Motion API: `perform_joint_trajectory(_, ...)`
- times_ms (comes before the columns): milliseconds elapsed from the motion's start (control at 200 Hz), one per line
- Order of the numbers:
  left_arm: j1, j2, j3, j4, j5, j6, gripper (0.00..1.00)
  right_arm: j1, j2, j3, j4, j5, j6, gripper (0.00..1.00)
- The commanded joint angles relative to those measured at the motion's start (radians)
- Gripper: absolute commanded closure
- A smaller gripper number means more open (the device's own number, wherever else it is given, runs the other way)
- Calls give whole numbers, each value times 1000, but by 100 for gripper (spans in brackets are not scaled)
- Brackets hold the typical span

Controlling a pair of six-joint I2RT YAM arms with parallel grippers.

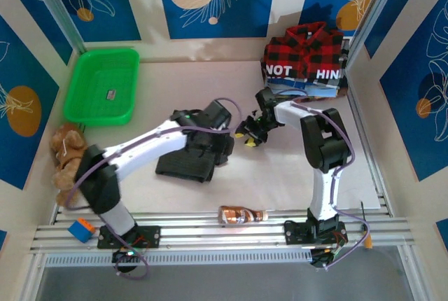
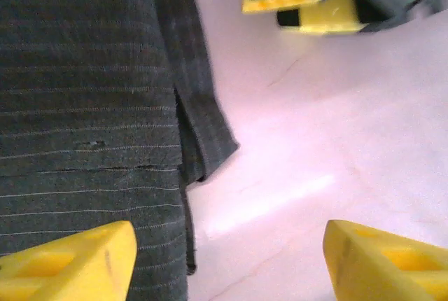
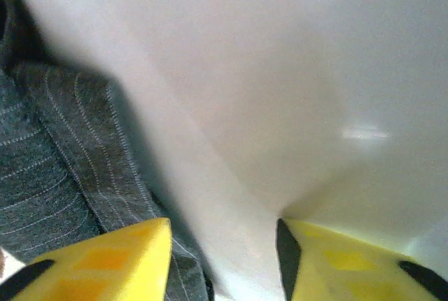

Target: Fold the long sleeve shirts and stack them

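Basket [image 1: 75, 87] green, small dark item [image 1: 110, 94] inside | left claw [image 2: 231, 255] spread, empty | right claw [image 3: 224, 255] spread, empty

Both arms are white tube sections joined by chunky black joints, each standing on a black base. The left arm [image 1: 133, 150] has a small green light [image 1: 183, 113] on its forearm and a thin purple cable [image 1: 232, 107] looping along it. The right arm [image 1: 323, 175] carries a matching purple line down its side. The left claw [image 2: 227, 266] and right claw [image 3: 224, 259] end in blocky yellow fingers [image 2: 70, 264] with square recesses.
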Motion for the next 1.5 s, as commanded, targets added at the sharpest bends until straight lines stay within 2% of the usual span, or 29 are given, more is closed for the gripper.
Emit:
perform_joint_trajectory(0,93,-118,-59,80,78,-122,20,2,-78,-55,59,-20,-40,43)
perform_joint_trajectory(105,180,-166,-115,69,90,-117,16,46,-97,-69,117,-26,-69,37)
perform_joint_trajectory(130,210,-175,-138,76,110,-123,10,56,-97,-76,146,-40,-68,37)
perform_joint_trajectory(245,337,-239,-272,176,202,-153,0,89,-76,-97,249,-70,-46,29)
perform_joint_trajectory(340,417,-268,-346,221,237,-154,0,112,-42,-101,307,-79,-33,27)
perform_joint_trajectory(455,474,-277,-418,278,291,-165,0,142,-6,-102,365,-80,-37,27)
perform_joint_trajectory(770,493,-282,-507,319,299,-187,0,195,13,-136,475,-102,-48,27)
perform_joint_trajectory(1075,492,-293,-538,335,296,-197,0,235,49,-66,376,-115,-114,29)
perform_joint_trajectory(1200,495,-299,-542,334,293,-195,0,246,66,-24,313,-104,-141,34)
perform_joint_trajectory(1246,495,-302,-540,333,292,-191,0,249,77,1,279,-94,-151,40)
perform_joint_trajectory(1401,517,-330,-517,299,266,-159,0,237,65,36,197,-16,-150,77)
perform_joint_trajectory(1496,562,-354,-492,265,273,-130,0,228,19,68,118,49,-168,91)
